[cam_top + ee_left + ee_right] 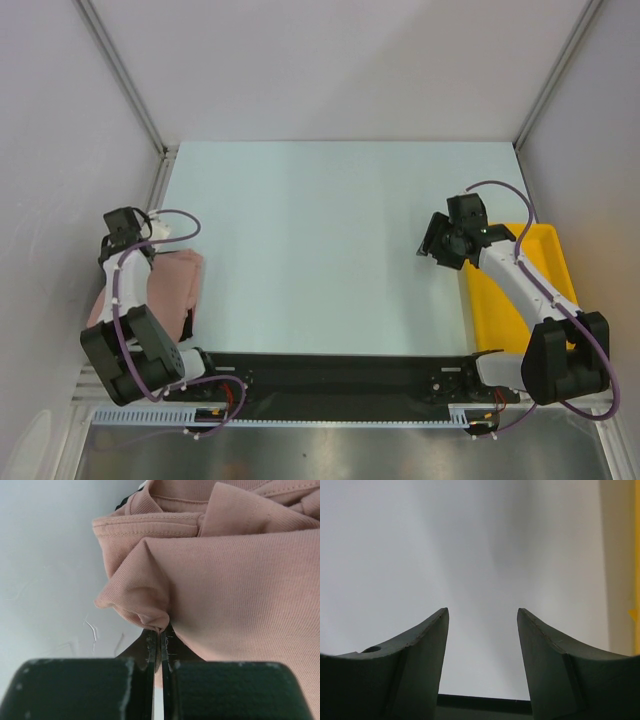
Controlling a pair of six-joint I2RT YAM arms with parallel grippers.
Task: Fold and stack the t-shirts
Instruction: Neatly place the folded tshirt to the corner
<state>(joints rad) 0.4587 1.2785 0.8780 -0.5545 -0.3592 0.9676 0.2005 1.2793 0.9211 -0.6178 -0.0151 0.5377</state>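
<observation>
The dusty pink t-shirt [170,290] lies bunched at the table's left edge, partly under my left arm. In the left wrist view the pink t-shirt [235,580] fills the right side, with a hem and folds showing. My left gripper [161,635] is shut on a pinch of its cloth; in the top view my left gripper [128,232] sits over the shirt's far end. My right gripper [482,615] is open and empty over bare table, at the right in the top view [440,245]. A bit of the black t-shirt shows from under the pink one.
A rigid yellow tray [545,250] stands at the table's right edge under my right arm, and its edge shows in the right wrist view [635,580]. White walls with metal posts enclose the pale table [320,240]. A black strip [330,370] runs along the near edge.
</observation>
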